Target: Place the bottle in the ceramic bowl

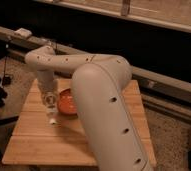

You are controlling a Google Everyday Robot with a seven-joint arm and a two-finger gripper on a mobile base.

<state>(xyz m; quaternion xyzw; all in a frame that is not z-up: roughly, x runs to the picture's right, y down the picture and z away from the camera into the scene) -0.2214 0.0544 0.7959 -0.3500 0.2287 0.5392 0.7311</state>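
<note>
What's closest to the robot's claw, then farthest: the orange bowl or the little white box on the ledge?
The claw hangs over the wooden table.
1. ceramic bowl: just beside the claw, on the table.
2. white box: far back, on the ledge.
</note>
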